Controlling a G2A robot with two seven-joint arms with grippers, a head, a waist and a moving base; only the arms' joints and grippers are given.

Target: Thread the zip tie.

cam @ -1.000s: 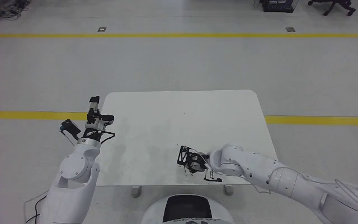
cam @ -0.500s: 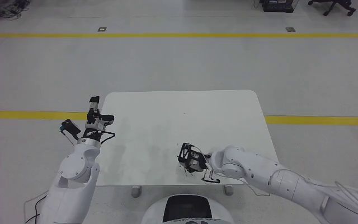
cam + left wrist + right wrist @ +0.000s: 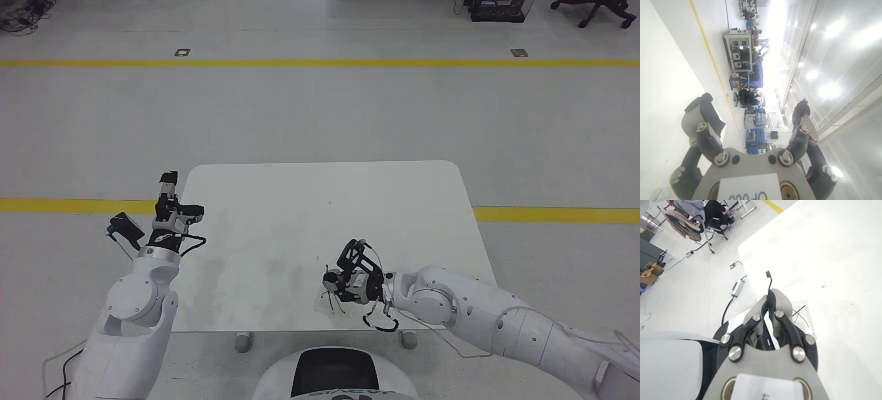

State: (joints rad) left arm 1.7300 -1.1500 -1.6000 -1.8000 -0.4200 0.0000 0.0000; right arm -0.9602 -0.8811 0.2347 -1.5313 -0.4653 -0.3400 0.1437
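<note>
Bright overall; ceiling lights (image 3: 829, 91) glare, edges warped.

A thin black zip tie (image 3: 770, 281), pinched between the closed fingers of the right gripper (image 3: 769, 295), juts past the fingertips in a slight bend, its small square head at the free end, over the white table (image 3: 810, 247).

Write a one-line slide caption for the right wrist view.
Right tool shut on a black zip tie, head end poking out, over the white table.
</note>
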